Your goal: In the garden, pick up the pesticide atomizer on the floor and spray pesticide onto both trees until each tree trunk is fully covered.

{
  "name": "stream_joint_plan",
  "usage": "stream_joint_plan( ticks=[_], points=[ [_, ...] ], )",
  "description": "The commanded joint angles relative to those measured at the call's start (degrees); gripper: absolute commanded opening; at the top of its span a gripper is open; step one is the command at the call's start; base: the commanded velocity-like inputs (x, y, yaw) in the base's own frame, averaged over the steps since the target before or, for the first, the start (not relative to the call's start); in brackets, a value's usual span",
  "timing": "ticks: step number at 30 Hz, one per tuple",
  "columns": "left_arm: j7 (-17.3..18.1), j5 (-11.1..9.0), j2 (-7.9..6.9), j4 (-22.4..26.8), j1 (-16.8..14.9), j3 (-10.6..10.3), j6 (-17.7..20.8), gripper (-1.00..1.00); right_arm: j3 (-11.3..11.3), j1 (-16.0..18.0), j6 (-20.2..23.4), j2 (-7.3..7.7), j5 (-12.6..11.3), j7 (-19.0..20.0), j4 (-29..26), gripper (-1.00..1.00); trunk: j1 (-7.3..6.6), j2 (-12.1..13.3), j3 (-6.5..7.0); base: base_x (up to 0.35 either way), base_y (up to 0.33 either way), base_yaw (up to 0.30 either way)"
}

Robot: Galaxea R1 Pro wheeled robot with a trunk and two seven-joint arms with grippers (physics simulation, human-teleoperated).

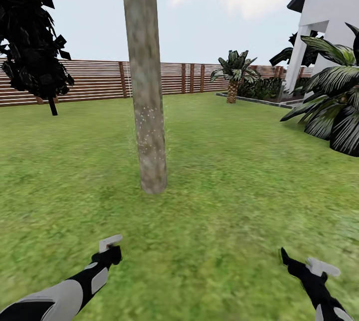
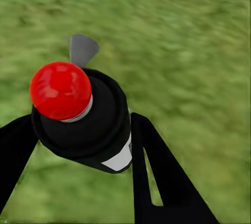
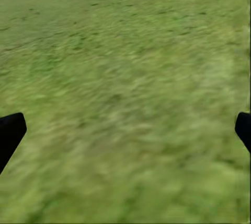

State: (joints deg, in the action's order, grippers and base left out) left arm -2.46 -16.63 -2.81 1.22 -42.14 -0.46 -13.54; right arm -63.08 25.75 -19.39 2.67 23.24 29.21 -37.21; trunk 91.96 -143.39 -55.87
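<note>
L gripper (image 2: 78, 145) clamped on atomizer (image 2: 97, 125), nozzle twd trunk (image 1: 145, 91); white specks on bark. R gripper (image 3: 125, 130) jaws wide, over grass (image 3: 125, 51).

**What the edges and blur keep back**

The tree trunk (image 1: 145, 86) runs off the top edge, crown mostly cut away. The house (image 1: 326, 16) is clipped at the right. Grass (image 3: 125, 78) smears into blur (no blades discernible). Right gripper (image 3: 125, 130) fingertips barely poke in at the sides.
</note>
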Motion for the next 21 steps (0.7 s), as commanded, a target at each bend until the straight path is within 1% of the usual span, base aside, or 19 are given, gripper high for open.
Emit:
stream_joint_plan(
  ticks=[1, 2, 5, 9, 12, 14, 21],
  points=[
    [-0.7, 0.0, 0.00, 0.0, 0.0, -0.1, -0.1, -1.00, -0.3, 0.0, -3.7, -0.02, 0.1, -1.3, 1.7, 1.00, 0.00, 0.0, 0.00, 0.000, 0.000, 0.000],
    [-1.0, 0.1, 0.00, 0.0, 0.0, -0.1, -0.1, -1.00, -0.4, 0.0, -5.5, -0.03, 0.1, -1.9, 2.7, 1.00, 0.00, 0.0, 0.00, 0.000, 0.000, 0.000],
    [-1.3, 0.0, 0.00, 0.0, 0.0, -0.1, -0.2, -1.00, -0.5, 0.0, -7.0, -0.03, 0.2, -2.3, 3.6, 1.00, 0.00, 0.0, 0.00, 0.000, 0.000, 0.000],
    [-1.3, 0.1, 0.06, 0.0, 0.0, -0.1, -0.4, -1.00, -0.5, 0.0, -7.4, 0.06, 0.2, -2.5, 3.9, 1.00, 0.00, 0.0, 0.00, 0.000, 0.000, 0.000],
    [-1.4, 0.0, 0.12, 0.0, 0.1, -0.1, -2.2, -1.00, -0.5, 0.0, -7.4, 0.30, 0.1, -2.5, 4.1, 1.00, 0.00, 0.0, 0.00, 0.000, 0.000, 0.000],
    [-1.4, -0.1, 0.22, 0.0, 0.9, -0.1, -2.9, -1.00, -0.6, 0.0, -7.4, 0.38, 0.1, -2.5, 4.2, 1.00, 0.00, 0.0, 0.00, 0.000, 0.000, 0.000],
    [-1.3, -0.5, 0.14, 0.0, 1.3, -0.1, -3.2, -1.00, -0.6, 0.0, -7.4, 0.44, 0.1, -2.5, 4.2, 1.00, 0.00, 0.0, 0.00, 0.000, 0.000, 0.000]
  ],
)
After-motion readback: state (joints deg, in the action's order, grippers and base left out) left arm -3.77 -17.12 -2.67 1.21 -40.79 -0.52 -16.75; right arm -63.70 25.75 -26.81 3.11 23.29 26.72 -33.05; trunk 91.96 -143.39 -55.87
